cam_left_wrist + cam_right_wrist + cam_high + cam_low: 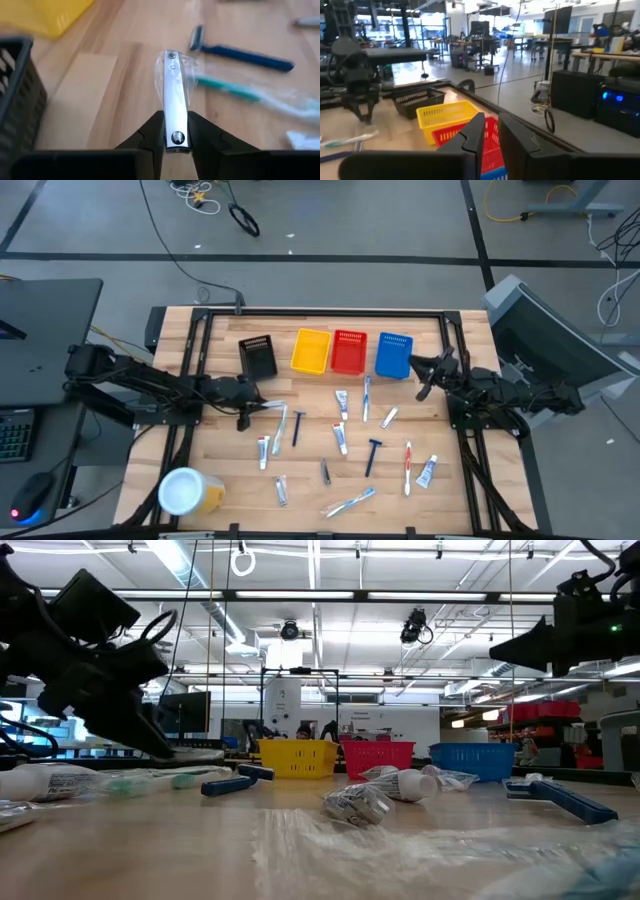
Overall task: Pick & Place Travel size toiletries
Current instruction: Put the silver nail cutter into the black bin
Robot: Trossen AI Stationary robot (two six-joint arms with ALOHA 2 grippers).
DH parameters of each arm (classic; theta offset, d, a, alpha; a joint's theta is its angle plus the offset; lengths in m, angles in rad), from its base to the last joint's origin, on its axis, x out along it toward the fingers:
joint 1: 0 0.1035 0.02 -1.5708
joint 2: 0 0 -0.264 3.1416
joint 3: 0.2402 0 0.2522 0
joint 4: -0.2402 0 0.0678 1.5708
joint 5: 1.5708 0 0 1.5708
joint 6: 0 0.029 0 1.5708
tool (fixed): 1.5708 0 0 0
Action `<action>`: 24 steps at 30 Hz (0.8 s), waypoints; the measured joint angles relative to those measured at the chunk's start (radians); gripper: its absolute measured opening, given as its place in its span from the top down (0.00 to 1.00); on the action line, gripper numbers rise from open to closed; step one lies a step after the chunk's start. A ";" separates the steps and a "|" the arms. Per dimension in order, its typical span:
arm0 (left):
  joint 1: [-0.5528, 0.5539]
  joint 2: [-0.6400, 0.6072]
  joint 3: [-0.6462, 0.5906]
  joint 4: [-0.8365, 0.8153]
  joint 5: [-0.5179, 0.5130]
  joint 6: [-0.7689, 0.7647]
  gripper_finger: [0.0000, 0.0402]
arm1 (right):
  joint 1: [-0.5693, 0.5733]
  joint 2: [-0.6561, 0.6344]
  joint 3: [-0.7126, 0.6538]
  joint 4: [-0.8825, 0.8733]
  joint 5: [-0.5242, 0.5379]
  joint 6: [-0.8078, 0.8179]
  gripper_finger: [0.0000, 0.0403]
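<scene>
Looking down on your table: four small baskets stand in a row along the far side.
Baskets: black basket (258,356), yellow basket (311,350), red basket (349,351) and blue basket (394,354), all slotted plastic with mesh-like walls; nothing lies in them.
Tub: yellow tub (190,491) with a round white lid, at the near left corner.
Left gripper (174,131): clenched on a flat, shiny metal nail clipper (173,97) in a clear wrapper, low over the boards just in front of the black basket.
Right gripper (489,136): fingers a narrow gap apart, holding nothing, raised beside the blue basket.
Toiletries: your travel size toiletries (340,436) lie scattered on the pale wooden table (225,450) in front of the baskets; white tubes, a blue-handled razor (239,51), a green toothbrush (260,96) in clear film.
</scene>
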 joint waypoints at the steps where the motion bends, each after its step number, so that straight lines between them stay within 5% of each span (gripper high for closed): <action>1: -0.003 0.000 0.010 0.001 0.000 0.007 0.80 | 0.000 0.011 0.000 0.000 -0.001 0.005 0.83; 6: -0.006 0.000 0.056 -0.001 -0.048 0.005 0.84 | 0.000 0.068 0.000 0.000 0.000 0.074 0.82; 11: -0.006 0.000 0.149 -0.075 -0.241 0.034 0.82 | 0.000 0.123 0.000 0.020 0.002 0.107 0.82; 16: 0.020 0.000 0.314 -0.389 -0.384 0.041 0.81 | 0.000 0.166 0.000 0.046 0.003 0.107 0.82; 24: 0.150 -0.001 0.515 -0.755 -0.394 -0.040 0.82 | 0.000 0.217 0.000 0.094 0.003 0.107 0.82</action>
